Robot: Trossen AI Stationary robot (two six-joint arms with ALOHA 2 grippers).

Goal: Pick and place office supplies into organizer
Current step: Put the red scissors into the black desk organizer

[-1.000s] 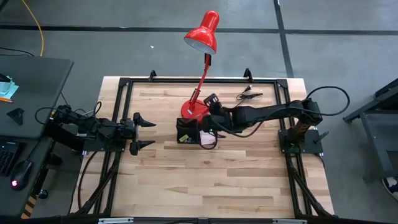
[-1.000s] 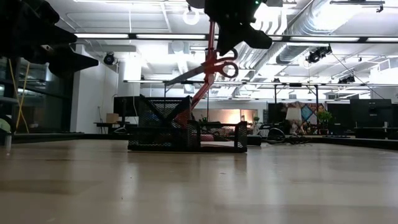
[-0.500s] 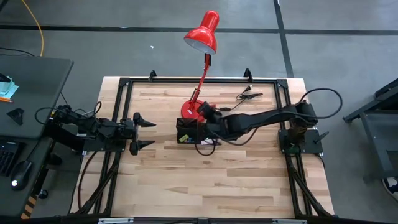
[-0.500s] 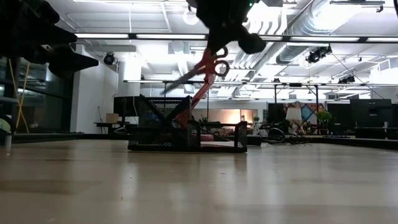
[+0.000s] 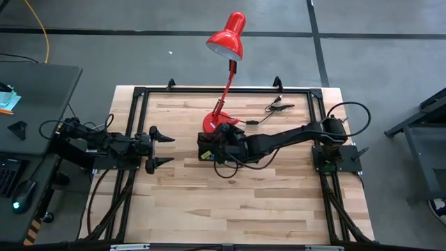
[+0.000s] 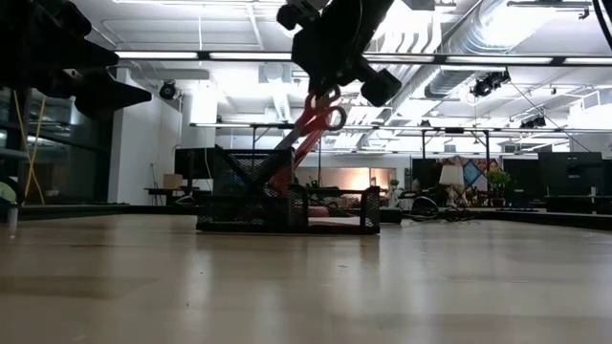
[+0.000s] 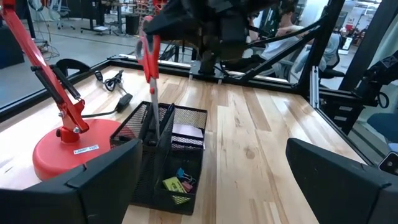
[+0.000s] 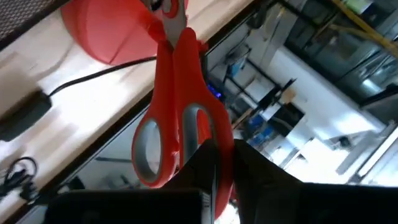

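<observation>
The organizer (image 5: 208, 149), a black mesh tray with a tall compartment (image 7: 163, 134), stands on the table in front of the lamp base. Small red-handled scissors (image 7: 149, 59) hang over it, blades slanting down into the tall compartment (image 6: 251, 177). My right gripper (image 5: 224, 134) is shut on their handle end above the organizer (image 6: 287, 203). A pale sticky pad (image 7: 188, 132) and coloured clips (image 7: 178, 184) lie in the low compartments. My left gripper (image 5: 162, 148) waits open at the table's left side, its fingers pointing toward the organizer. My right gripper pinches one red handle loop (image 8: 210, 127) of the scissors between its two shut fingers (image 8: 249, 177). It comes from the table's right side, slanting down. The scissors hang below it, tilted, handles (image 6: 323, 113) up, the closed blades (image 7: 153, 106) reaching down into the organizer's tall compartment.
A red desk lamp stands just behind the organizer, its round base (image 5: 213, 124) on the table and its head (image 5: 228, 36) beyond the far edge. A black cable with clips (image 5: 276, 107) lies at the far right. Bare wood lies toward the near edge (image 5: 230, 209).
My right gripper has moved down and toward the table's left, over the organizer, and has rolled. The scissors it holds have tipped from nearly level to steeply slanted, blades down, and their points have sunk behind the tall compartment's mesh.
</observation>
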